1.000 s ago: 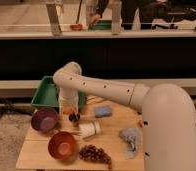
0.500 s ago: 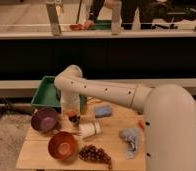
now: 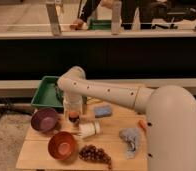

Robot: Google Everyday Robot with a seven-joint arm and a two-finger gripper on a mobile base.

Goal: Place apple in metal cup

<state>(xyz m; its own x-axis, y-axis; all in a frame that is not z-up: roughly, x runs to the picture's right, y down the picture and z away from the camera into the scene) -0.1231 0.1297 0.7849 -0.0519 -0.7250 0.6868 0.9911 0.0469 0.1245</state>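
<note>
My gripper [image 3: 73,107] points straight down over the left-middle of the wooden table [image 3: 116,155], at the end of the white arm that reaches in from the right. The apple [image 3: 74,114], small and orange-red, shows right under the gripper. It is at the mouth of the small metal cup [image 3: 74,120], which stands upright between the purple bowl and the white plastic cup. I cannot tell whether the apple rests in the cup or hangs just above it.
A green tray [image 3: 45,93] sits at the back left. A purple bowl [image 3: 44,120] and an orange-brown bowl [image 3: 62,145] are at the left front. A white plastic cup [image 3: 89,130] lies on its side. Grapes [image 3: 95,154], a blue sponge [image 3: 103,111], a grey cloth [image 3: 130,138] and a carrot [image 3: 142,125] lie to the right.
The arm has shifted slightly right and down, bringing the gripper and the apple a little lower over the metal cup.
</note>
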